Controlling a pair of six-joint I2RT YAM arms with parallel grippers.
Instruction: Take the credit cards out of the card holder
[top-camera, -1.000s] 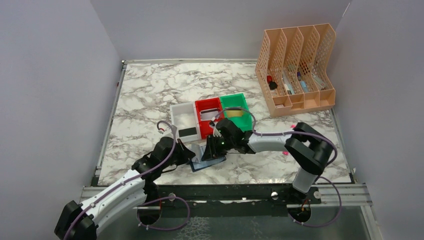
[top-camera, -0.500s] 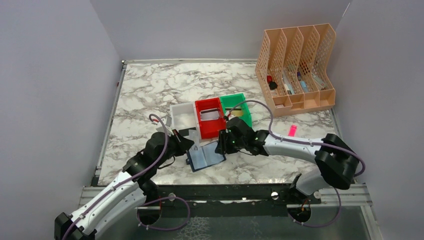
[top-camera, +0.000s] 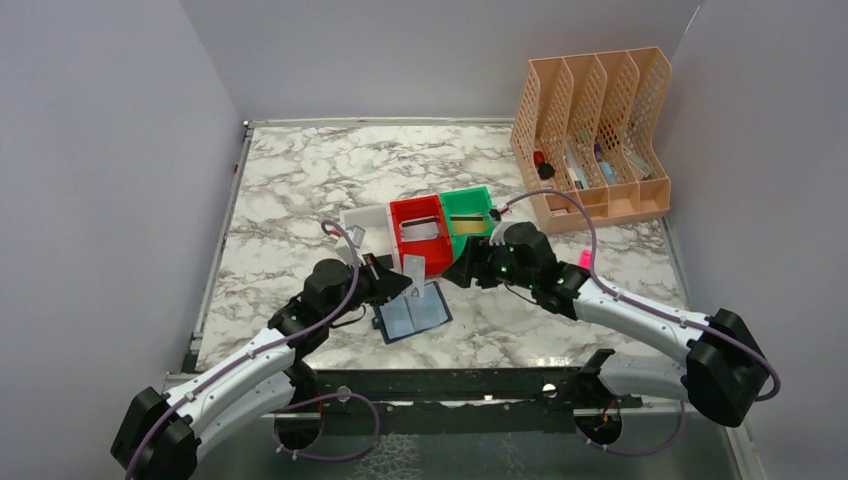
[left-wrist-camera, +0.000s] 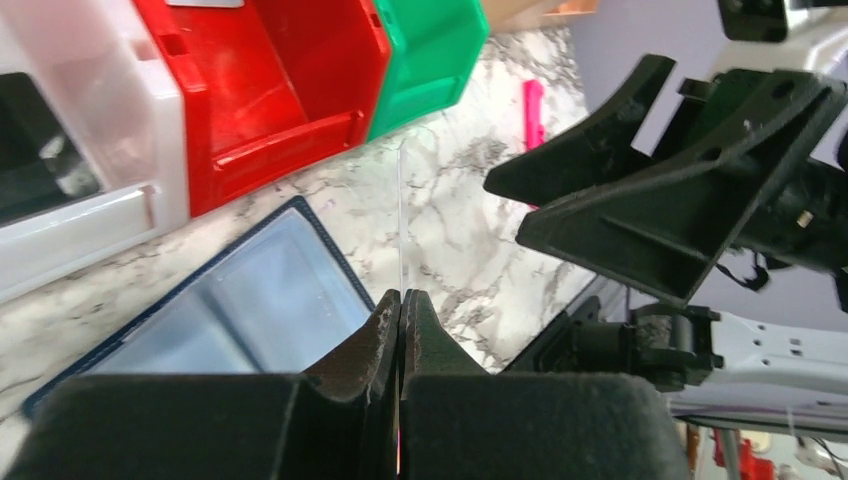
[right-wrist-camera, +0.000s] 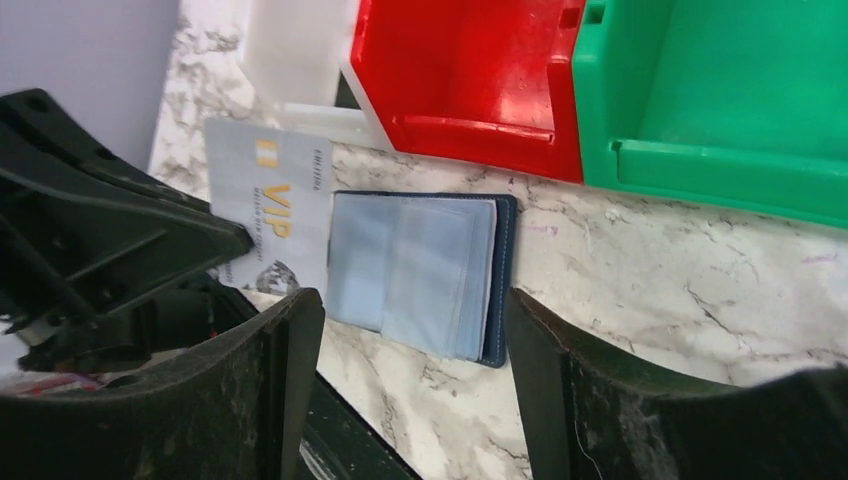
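1. Pinched between the pressed-together fingers of the left end effector (top-camera: 397, 285) (left-wrist-camera: 400, 300): 1 silvery-grey credit card (top-camera: 415, 274) (left-wrist-camera: 401, 215) (right-wrist-camera: 270, 215), out of the sleeves, raised above the worktop (top-camera: 300, 190), gold "VIP" lettering on its face.
2. Lying open and flat on the worktop just beside that card: the navy card holder (top-camera: 412, 315) (left-wrist-camera: 250, 300) (right-wrist-camera: 420, 270), clear pale-blue sleeves facing up, gripped by neither end effector.
3. Held just right of the card holder, in front of the bins, fingers spread wide with nothing between them: the right end effector (top-camera: 468, 268) (right-wrist-camera: 410, 300).
4. Side by side just behind the card holder: white bin (top-camera: 360, 220), red bin (top-camera: 415, 205), green bin (top-camera: 480, 192), the last with a tan-gold card (top-camera: 470, 227) inside.
5. Further right on the worktop: a pink stick (top-camera: 583, 260) (left-wrist-camera: 533, 100); in the far right corner, a peach file rack (top-camera: 590, 140).
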